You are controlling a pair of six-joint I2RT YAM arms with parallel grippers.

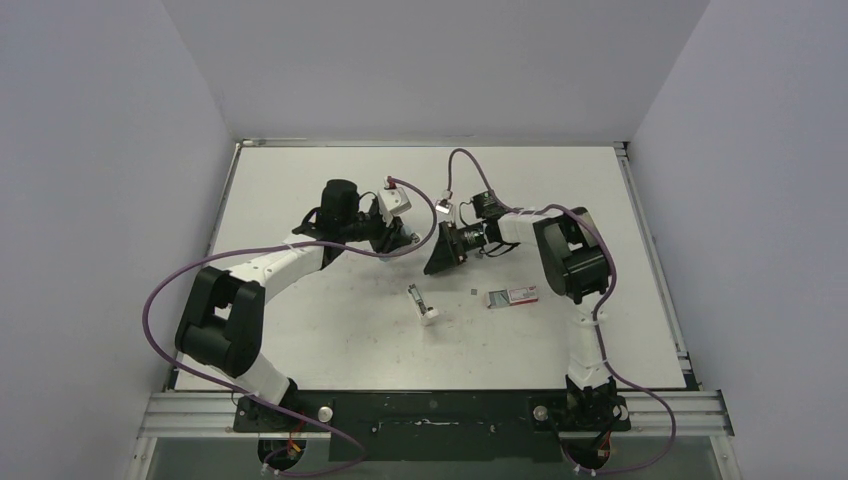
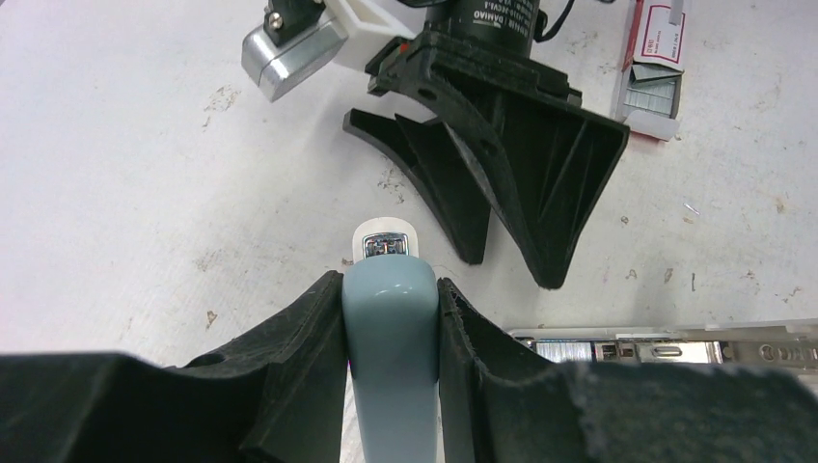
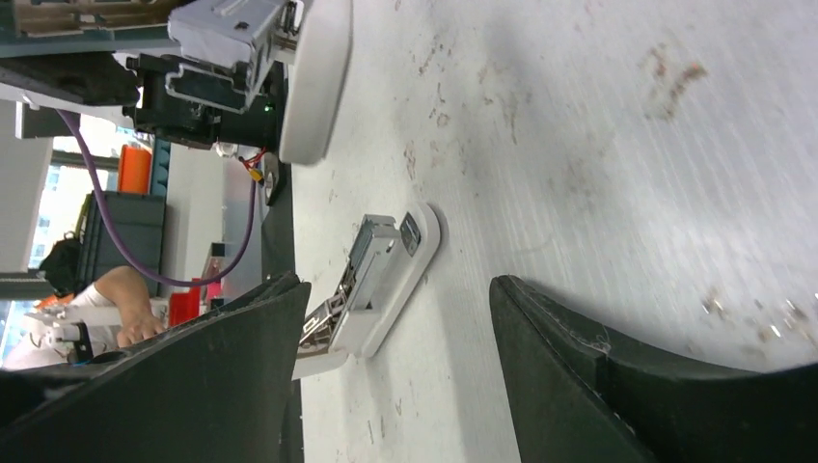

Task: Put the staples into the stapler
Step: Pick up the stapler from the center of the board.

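Note:
My left gripper (image 2: 391, 285) is shut on a pale blue-grey stapler top (image 2: 391, 338), whose white base and metal tip (image 2: 386, 241) stick out in front. In the top view this gripper (image 1: 397, 243) is at mid-table. A white opened stapler part with a metal channel (image 1: 423, 305) lies on the table; it also shows in the right wrist view (image 3: 376, 280) and at the left wrist view's lower right (image 2: 666, 347). The red-and-white box (image 1: 515, 296) lies open with grey staples (image 2: 648, 96) in it. My right gripper (image 1: 437, 262) is open and empty and hovers beside the left one.
A tiny grey bit (image 1: 472, 293) lies on the table between the white stapler part and the box. The right gripper's black fingers (image 2: 540, 164) stand right in front of the left gripper. Grey walls close in the table on three sides.

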